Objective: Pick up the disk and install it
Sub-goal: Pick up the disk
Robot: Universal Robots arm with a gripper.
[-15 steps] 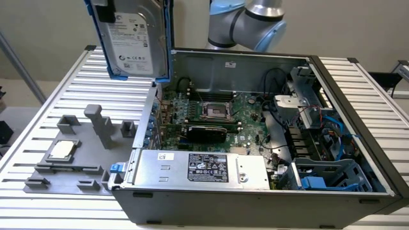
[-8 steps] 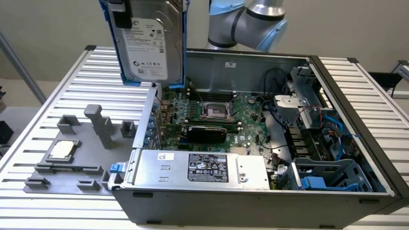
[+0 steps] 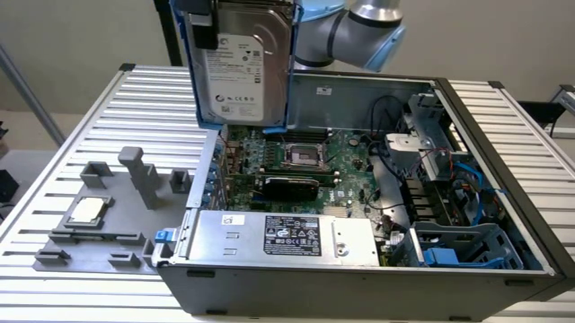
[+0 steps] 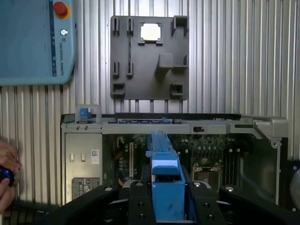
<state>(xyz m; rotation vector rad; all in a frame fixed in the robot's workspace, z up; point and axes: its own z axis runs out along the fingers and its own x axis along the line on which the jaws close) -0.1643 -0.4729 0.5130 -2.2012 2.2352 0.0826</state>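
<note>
Between the jaws of the black gripper (image 4: 166,208) hangs the disk (image 3: 242,64), a flat rectangular silver-grey metal hard drive with a white label, framed by blue plastic carrier rails. The jaws stand part-way closed, clamped on its blue edge, and it hangs upright on end. Below the jaws lies the open grey steel computer case (image 3: 359,289), its green motherboard (image 3: 306,158) exposed. Off to one side of the jaws, outside the case, sits a dark grey plastic fixture plate (image 3: 85,249) carrying a small square silver CPU chip (image 3: 88,210). The pick-up looks done: the disk is clear of everything. Installing is not: the disk is in no bay, and the grey drive cage (image 3: 467,235) is well apart from the jaws.
</note>
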